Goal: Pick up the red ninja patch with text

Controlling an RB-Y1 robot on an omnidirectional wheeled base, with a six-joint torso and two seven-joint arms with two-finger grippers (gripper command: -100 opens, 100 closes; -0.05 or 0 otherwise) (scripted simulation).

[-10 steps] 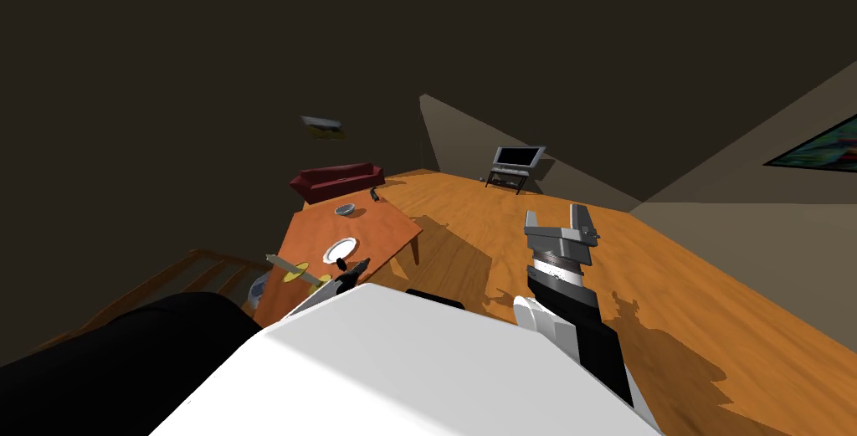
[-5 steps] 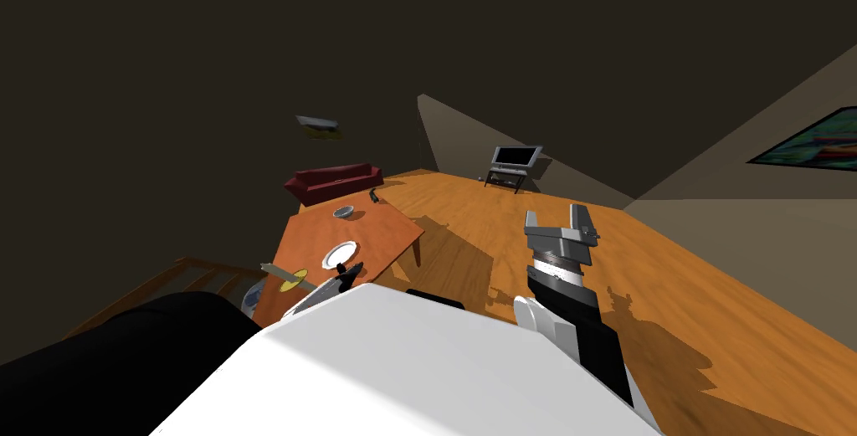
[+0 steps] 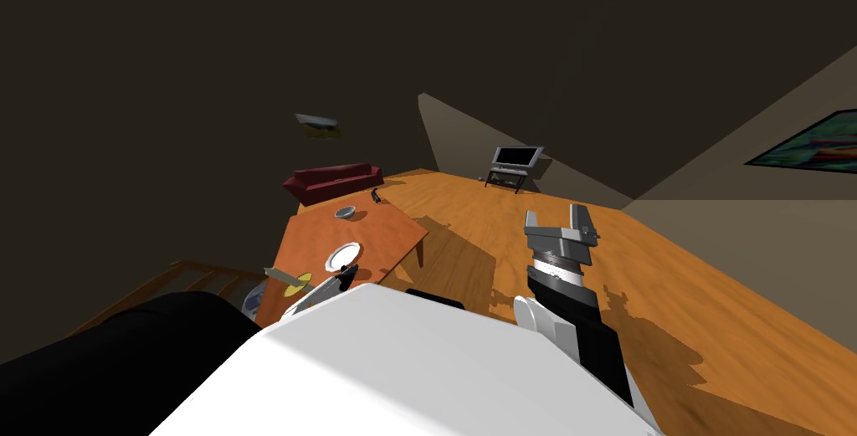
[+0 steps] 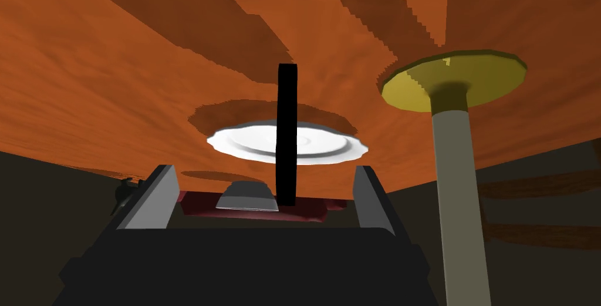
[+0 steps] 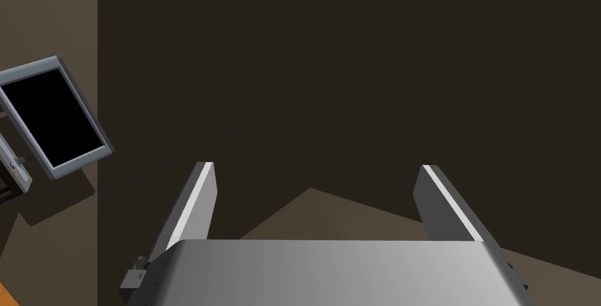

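Your left gripper is hovering low over the orange-brown wooden table, its two fingers spread apart and gripping nothing. They are lining up on a thin black upright strip showing against the round white plate. That strip is probably the patch seen edge-on, though no red or lettering is showing. Your right gripper is hanging above the floor, likewise spread and empty, likely to stay clear.
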